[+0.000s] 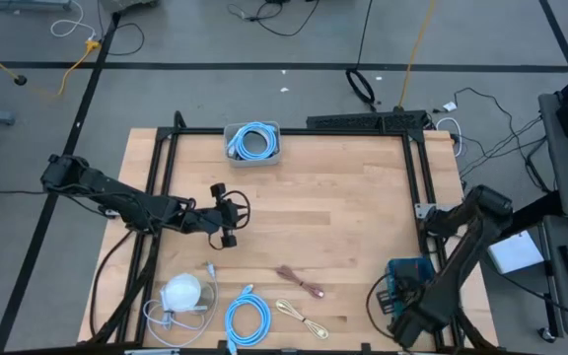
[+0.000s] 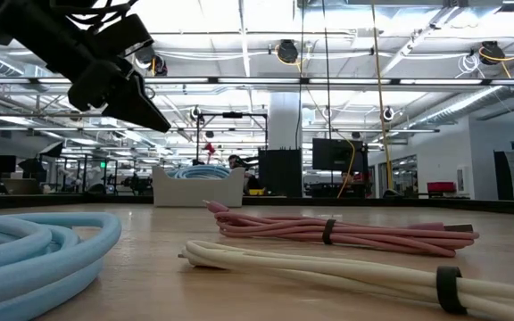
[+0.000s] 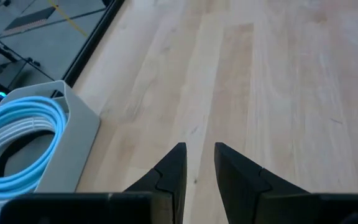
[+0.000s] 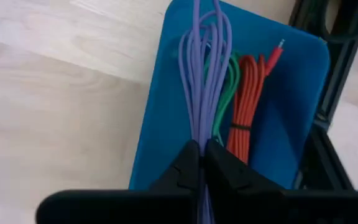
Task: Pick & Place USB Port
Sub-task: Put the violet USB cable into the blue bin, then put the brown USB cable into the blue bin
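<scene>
My left gripper (image 1: 230,215) (image 3: 201,148) hovers over bare wood near the table's middle, open by a narrow gap with nothing between its fingers; the low view shows it raised above the table (image 2: 119,85). My right gripper (image 1: 407,294) (image 4: 202,146) is at the near right corner over a blue tray (image 4: 166,124), shut on a purple cable bundle (image 4: 205,74). Green (image 4: 229,99) and orange (image 4: 247,99) cables lie in that tray. A grey bin (image 1: 252,143) (image 3: 73,143) at the far edge holds a coiled light-blue cable (image 3: 17,143). My right gripper pinches the purple cable bundle between its two fingers partway along its length, several strands together. The fingers lie along the bundle. The strands run forward from the fingertips over the blue tray; whether they rest on the tray I cannot tell.
Near the front edge lie a pink cable (image 1: 299,279) (image 2: 328,230), a cream cable (image 1: 302,318) (image 2: 328,267), a coiled light-blue cable (image 1: 248,318) (image 2: 34,245) and a white round object with a cord (image 1: 180,293). Black frame rails (image 1: 417,168) border the table.
</scene>
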